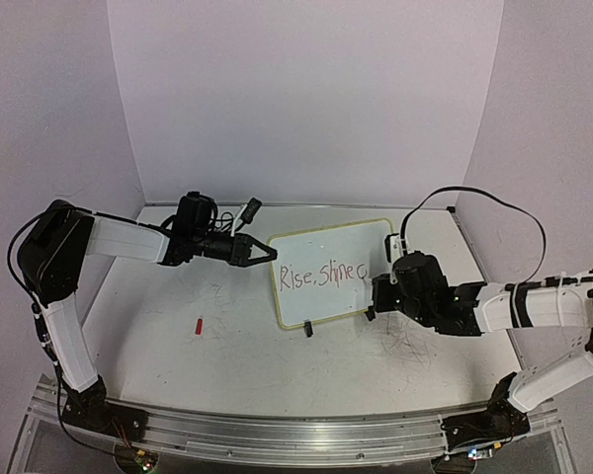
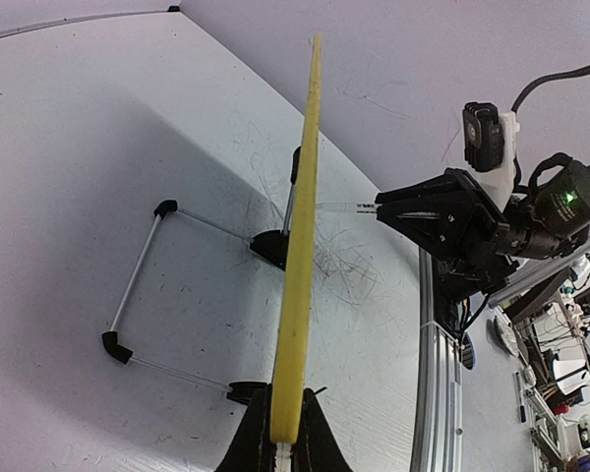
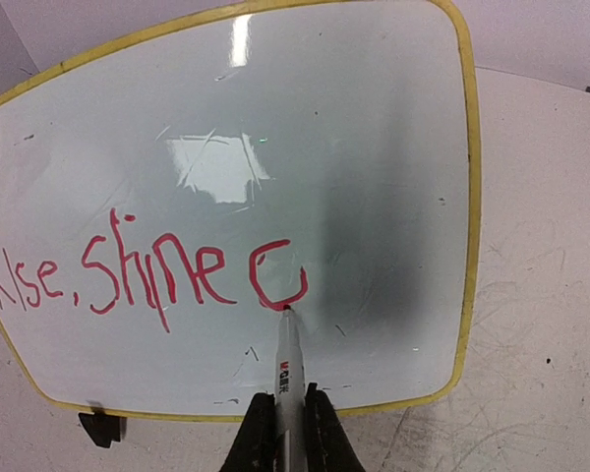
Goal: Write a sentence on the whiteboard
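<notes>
Pale lilac walls are seen behind a white table that is covered in faint scribbles. Around the middle of the table, nearer its far edge than its near edge, the whiteboard is propped at a tilt on a wire stand with black feet. The board's left rim is pinched between the closed fingers of the left gripper, as is shown edge-on from the left wrist. A marker is clamped in the right gripper, with the jaws tight on its barrel, and its red tip is set against the board's face, low down. The sentence is written in red from the board's left rim to well past its middle. "Rise, Shine" can be read, followed by an open round stroke at whose bottom the tip is placed. A small red piece is seen lying on the table well left of the board, towards the left edge.
</notes>
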`<state>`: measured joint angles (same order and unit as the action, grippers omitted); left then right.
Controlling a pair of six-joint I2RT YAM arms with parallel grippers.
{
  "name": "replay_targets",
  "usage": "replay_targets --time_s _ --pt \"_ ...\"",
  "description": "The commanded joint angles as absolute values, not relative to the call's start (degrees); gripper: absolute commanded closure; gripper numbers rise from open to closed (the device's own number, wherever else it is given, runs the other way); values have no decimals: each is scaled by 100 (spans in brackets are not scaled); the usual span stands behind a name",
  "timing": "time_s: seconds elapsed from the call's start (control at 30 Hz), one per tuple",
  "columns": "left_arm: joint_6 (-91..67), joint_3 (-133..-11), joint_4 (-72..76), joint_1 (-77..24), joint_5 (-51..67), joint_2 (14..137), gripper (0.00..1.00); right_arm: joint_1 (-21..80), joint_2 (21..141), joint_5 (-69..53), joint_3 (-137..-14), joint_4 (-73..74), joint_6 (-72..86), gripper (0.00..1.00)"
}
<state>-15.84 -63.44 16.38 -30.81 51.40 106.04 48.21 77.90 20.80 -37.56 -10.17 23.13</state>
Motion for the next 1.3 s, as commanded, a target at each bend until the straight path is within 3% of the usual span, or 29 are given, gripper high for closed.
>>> replay_targets --time_s 0.0,0.67,0.97,1.27 --pt "-1425 -6513 1310 -3182 4988 10531 100 4795 7687 2543 -3717 -1188 2385 100" --pt "-1404 -6517 1292 -3182 4980 10503 100 4775 8047 2339 -4227 -1529 1996 100" --pt "-1382 -6526 1270 -3182 4962 10497 100 4662 7229 2443 -3759 -1251 2050 100" --pt "-1380 -6521 1259 -3185 4952 10498 100 4465 7459 1900 -3849 -1446 1936 100"
